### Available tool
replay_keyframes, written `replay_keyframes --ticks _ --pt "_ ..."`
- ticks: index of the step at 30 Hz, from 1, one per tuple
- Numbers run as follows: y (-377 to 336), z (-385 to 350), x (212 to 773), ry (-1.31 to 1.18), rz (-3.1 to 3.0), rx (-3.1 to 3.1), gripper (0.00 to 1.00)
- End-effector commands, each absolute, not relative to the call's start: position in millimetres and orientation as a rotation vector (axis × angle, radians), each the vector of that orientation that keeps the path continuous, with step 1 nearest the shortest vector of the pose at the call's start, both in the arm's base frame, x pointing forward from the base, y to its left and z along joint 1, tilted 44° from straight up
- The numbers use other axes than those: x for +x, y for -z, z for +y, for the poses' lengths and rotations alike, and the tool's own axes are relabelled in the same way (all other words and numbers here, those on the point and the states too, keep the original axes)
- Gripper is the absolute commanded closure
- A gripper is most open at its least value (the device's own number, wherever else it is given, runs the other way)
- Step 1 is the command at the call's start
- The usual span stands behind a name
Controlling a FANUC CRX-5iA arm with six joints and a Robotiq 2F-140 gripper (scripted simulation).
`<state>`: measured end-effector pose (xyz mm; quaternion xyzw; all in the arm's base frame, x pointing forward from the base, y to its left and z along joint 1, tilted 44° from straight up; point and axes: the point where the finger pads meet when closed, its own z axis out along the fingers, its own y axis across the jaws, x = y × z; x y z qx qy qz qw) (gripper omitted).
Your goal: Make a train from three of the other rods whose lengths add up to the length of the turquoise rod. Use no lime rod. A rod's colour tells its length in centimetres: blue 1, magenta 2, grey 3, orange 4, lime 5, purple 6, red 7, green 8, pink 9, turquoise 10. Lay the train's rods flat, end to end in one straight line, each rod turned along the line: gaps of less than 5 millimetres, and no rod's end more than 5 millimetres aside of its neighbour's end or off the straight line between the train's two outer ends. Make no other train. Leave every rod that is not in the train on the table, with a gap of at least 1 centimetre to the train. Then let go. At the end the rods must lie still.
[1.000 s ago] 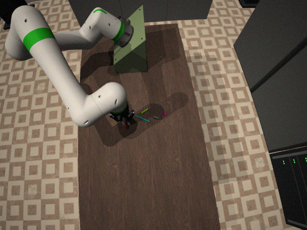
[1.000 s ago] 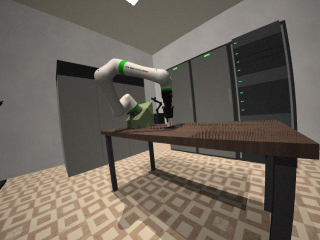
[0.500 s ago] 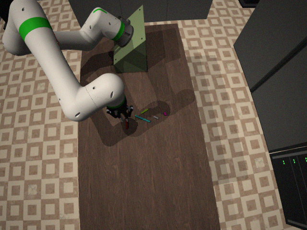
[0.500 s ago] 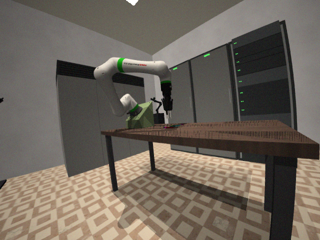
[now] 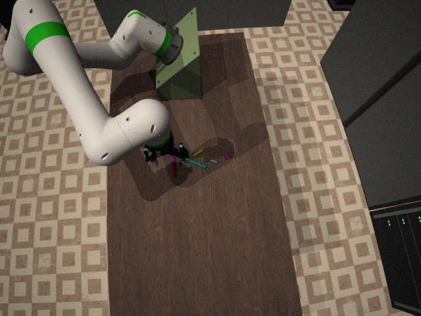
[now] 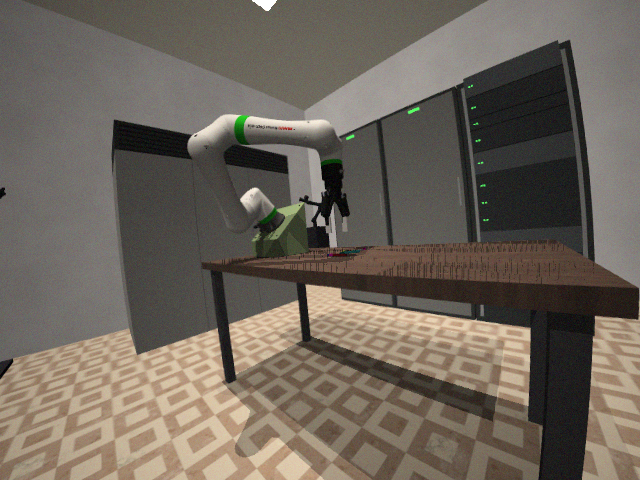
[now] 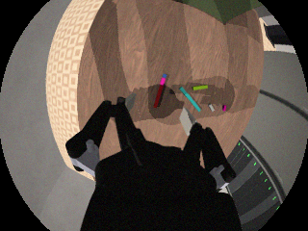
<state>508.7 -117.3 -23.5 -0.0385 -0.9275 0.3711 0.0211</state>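
Observation:
A dark red rod (image 5: pixel 173 168), a magenta rod (image 5: pixel 173 158) and a small blue rod (image 7: pixel 165 77) lie end to end in one line on the wooden table; the line also shows in the wrist view, with the red rod (image 7: pixel 158 95) nearest me. The turquoise rod (image 5: pixel 195 162) lies slanted just to their right. My gripper (image 5: pixel 169 160) (image 7: pixel 158 106) is open and empty, raised above the far end of the line. From the side, it (image 6: pixel 334 217) hangs well above the table top.
A lime rod (image 5: pixel 198 152), a grey rod (image 5: pixel 213 160) and a second magenta rod (image 5: pixel 225 156) lie to the right of the turquoise rod. The green arm base (image 5: pixel 179 64) stands at the table's far end. Dark cabinets line the right side.

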Motion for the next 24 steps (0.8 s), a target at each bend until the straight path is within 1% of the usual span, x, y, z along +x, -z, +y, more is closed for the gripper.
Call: replay_keyframes --ticks 1,18,24 --pt "23.4 -117.1 508.9 -1.151 -2.876 -0.119 0.0" --pt "20.1 -114.0 509.2 -1.151 -2.876 -0.119 0.0" --pt "5.6 -100.2 510.6 -1.151 -2.876 -0.119 0.0"
